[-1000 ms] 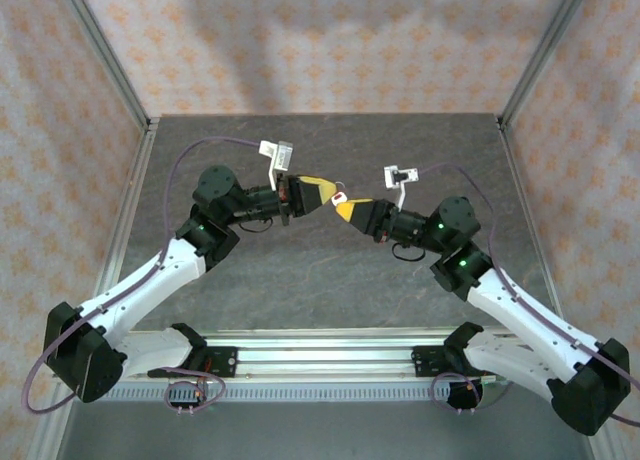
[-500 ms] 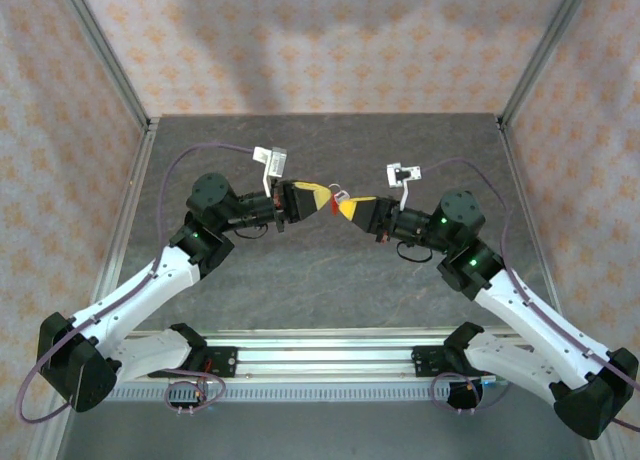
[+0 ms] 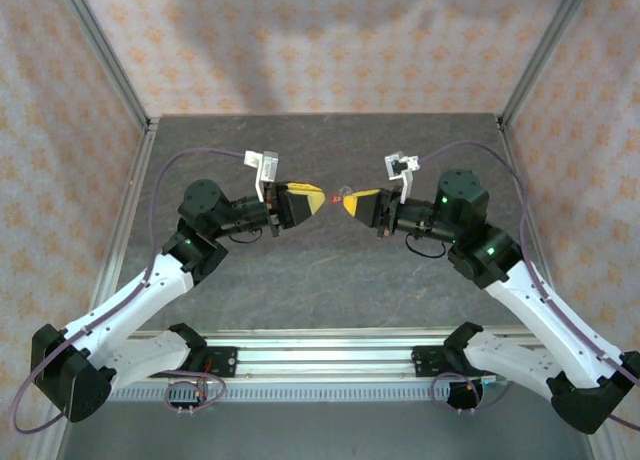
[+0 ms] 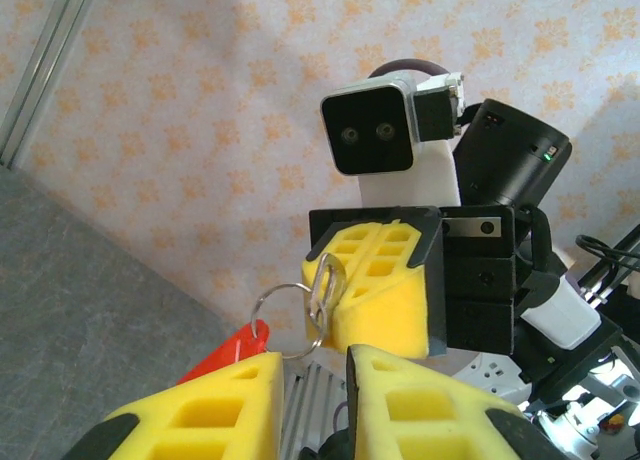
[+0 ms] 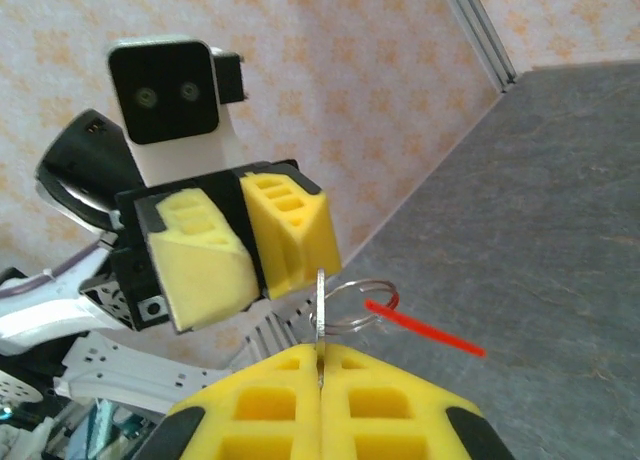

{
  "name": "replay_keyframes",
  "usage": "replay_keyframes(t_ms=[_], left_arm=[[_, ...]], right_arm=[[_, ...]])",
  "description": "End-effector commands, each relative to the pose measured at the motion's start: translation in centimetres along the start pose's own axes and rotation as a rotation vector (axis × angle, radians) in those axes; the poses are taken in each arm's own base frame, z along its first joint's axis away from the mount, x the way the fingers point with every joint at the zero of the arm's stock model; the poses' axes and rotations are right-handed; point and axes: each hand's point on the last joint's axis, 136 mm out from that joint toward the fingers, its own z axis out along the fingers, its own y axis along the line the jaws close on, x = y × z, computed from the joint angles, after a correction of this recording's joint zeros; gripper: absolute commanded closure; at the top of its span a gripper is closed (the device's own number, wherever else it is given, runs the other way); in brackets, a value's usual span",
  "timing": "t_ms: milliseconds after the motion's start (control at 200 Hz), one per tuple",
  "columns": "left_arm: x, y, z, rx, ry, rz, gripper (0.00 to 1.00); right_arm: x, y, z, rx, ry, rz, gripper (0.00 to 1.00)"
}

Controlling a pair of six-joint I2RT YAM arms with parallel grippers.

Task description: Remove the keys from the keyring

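Edge-on key (image 5: 320,315) barely showing lower centre, right gripper (image 5: 320,355) clamping it tight, red keyring (image 5: 425,330) dangling, left gripper (image 4: 315,365) standing slightly parted, holding nothing.

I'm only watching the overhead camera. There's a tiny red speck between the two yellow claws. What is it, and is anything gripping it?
Observer: It's a flat red tag dangling from a thin wire keyring. Neither claw grips the tag itself.
Operator: Then what keeps it in the air?
Observer: The right claw is shut on a small silver key threaded on that ring, so ring and tag hang from the key.
Operator: And the left claw?
Observer: The left claw has its fingers slightly apart with nothing between them.
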Motion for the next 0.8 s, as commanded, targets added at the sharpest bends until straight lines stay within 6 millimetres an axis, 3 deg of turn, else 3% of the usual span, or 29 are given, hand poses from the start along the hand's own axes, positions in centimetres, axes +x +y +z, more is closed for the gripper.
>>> replay_keyframes(t_ms=[0,170,285,516,796], left_arm=[[-0.2,0.0,-0.5,-0.011,-0.022,0.034,0.71],[0.9,0.6,-1.0,-0.061,0.005,0.057,0.60],[1.8,1.0,-1.4,-0.135,0.011,0.162,0.50],[3.3,0.3,-2.2,-0.208,-0.103,0.521,0.34],[3.0,-0.7,-1.3,-0.151,-0.136,0.698,0.31]], right_arm=[[0.8,-0.2,-0.4,0.034,0.062,-0.060,1.00],[0.7,0.5,-0.5,0.013,0.084,-0.075,1.00],[0.3,1.0,-0.6,0.003,0.077,-0.070,1.00],[-0.5,2.3,-0.7,-0.049,0.062,-0.036,1.00],[-0.5,3.8,-0.7,-0.129,0.090,0.005,1.00]])
